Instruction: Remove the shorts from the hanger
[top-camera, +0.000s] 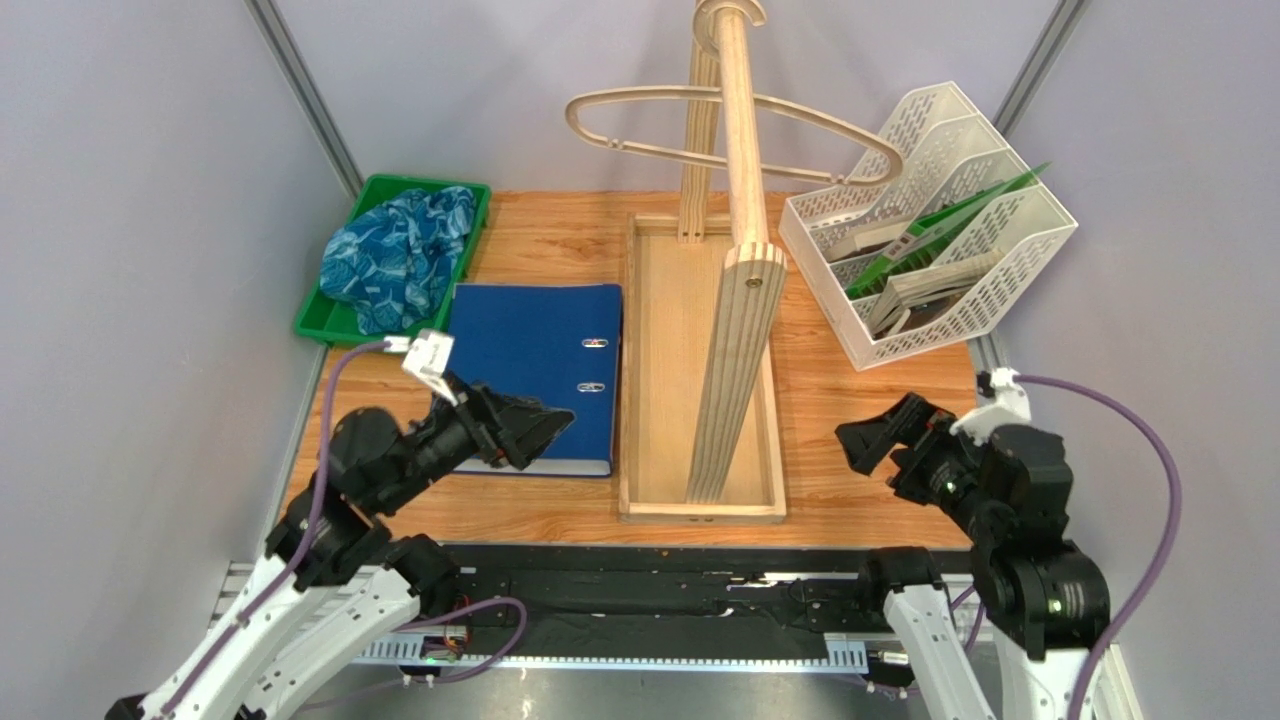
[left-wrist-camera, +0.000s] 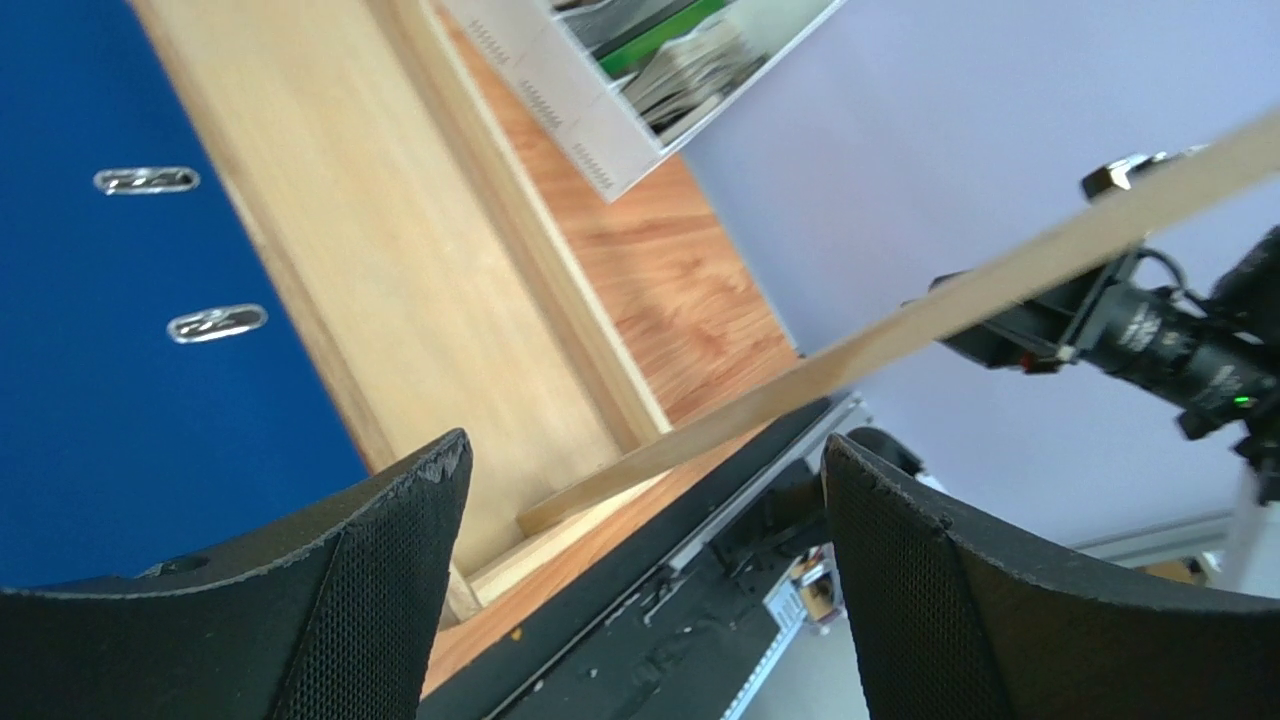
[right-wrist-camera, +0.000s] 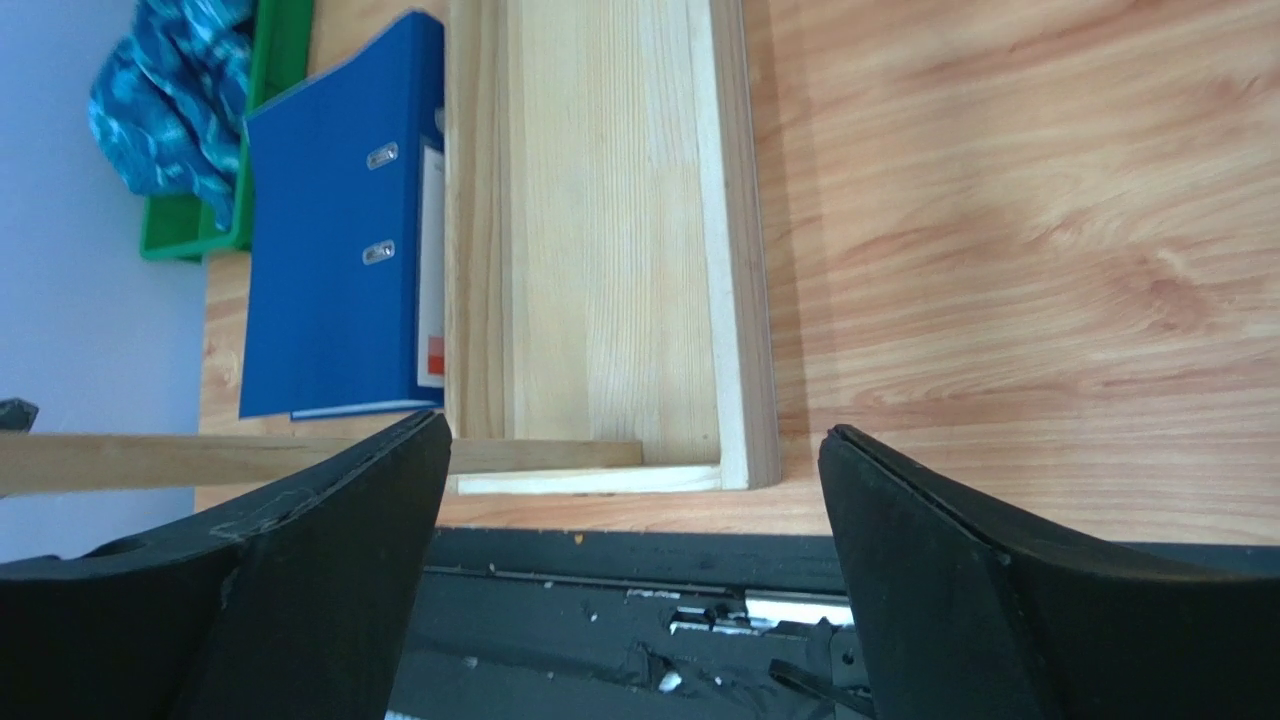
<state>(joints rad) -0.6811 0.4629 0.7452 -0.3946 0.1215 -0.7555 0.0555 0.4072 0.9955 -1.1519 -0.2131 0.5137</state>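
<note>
From above and behind the near edge, we look down on the whole tabletop. Our left wrist camera sits raised near the near edge, facing across toward the right edge. Our right wrist camera, near the near-right corner, faces the far-left corner and, like the top view, reaches the shorts (top-camera: 398, 255). All three views share the blue binder (top-camera: 537, 375) and the wooden tray (top-camera: 661, 360).

Black tools (top-camera: 553, 426) (top-camera: 860, 438), white arms (top-camera: 301, 638), purple cables (top-camera: 320, 450).

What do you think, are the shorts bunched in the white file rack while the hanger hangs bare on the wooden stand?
Not in the white file rack: the top external view shows the shorts bunched in the green tray at back left. The hanger does hang bare on the wooden stand.
</note>
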